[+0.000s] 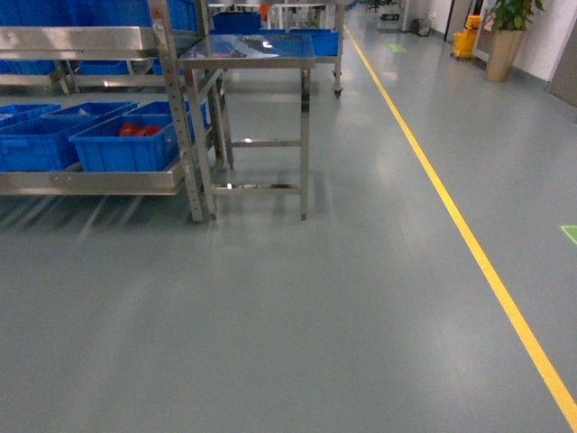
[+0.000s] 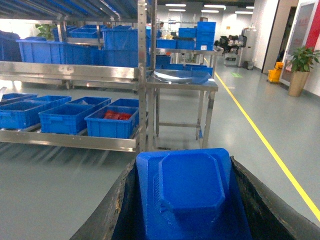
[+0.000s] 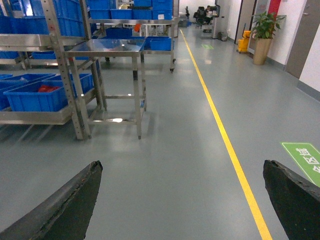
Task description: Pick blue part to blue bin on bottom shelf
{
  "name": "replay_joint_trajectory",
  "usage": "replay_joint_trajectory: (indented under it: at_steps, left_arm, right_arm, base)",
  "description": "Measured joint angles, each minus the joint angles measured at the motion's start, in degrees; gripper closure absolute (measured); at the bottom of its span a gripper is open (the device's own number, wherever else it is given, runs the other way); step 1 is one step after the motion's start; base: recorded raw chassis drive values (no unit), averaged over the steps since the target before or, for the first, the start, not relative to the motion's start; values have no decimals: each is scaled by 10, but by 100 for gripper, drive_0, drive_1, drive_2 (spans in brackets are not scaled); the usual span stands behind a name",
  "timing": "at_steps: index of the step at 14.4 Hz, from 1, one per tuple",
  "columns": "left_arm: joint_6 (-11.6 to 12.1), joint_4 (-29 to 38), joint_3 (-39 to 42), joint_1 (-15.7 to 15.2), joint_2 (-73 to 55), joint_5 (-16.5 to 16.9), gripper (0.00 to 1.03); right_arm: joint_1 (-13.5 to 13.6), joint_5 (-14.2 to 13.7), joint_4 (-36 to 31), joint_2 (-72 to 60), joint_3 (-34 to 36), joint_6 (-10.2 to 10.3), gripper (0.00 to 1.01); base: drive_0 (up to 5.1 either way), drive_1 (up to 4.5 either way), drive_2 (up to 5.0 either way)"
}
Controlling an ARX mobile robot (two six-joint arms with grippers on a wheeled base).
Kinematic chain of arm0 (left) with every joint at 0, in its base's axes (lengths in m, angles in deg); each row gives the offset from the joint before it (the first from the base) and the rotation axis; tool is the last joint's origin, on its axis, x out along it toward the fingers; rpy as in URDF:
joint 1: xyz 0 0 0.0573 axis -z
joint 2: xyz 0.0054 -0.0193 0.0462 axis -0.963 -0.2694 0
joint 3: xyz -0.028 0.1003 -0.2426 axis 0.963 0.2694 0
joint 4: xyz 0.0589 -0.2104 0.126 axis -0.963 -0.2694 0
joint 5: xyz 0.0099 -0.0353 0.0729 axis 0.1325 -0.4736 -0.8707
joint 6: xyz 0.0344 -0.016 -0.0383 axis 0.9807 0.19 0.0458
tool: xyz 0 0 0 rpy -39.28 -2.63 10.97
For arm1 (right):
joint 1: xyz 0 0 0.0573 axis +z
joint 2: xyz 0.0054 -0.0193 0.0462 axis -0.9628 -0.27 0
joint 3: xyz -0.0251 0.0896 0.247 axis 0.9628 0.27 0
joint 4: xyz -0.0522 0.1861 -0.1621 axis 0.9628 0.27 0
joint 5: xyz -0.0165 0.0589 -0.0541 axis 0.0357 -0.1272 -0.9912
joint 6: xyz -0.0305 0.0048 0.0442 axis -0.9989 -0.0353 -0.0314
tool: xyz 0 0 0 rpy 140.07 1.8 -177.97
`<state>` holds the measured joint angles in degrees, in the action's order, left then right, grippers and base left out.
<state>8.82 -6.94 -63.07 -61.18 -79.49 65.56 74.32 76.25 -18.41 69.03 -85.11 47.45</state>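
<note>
While my left jaws point(image 2: 182, 210) grip the moulded blue plastic part point(image 2: 190, 185), I judge the carry step is in hand: the low brushed-steel bottom shelf point(image 1: 90, 179) lies well ahead, to the left of the small steel surface point(image 1: 248, 59). My right jaws point(image 3: 182, 200) hang wide and hold nothing. On that shelf, the blue plastic bin point(image 1: 126, 144) nearest the surface holds red pieces; others sit further left. Next I must close on the shelf, then reach the part over a bin.

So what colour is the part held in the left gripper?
Blue, a solid blue part between the left gripper's fingers; clearest in the left wrist view.
</note>
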Motion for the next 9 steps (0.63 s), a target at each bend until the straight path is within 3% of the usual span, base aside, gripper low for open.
replay_joint_trajectory:
  at_steps: [9]
  left_arm:
    - [0, 0, 0, 0, 0, 0, 59]
  right_arm:
    - [0, 0, 0, 0, 0, 0, 3]
  base:
    - [5, 436, -425]
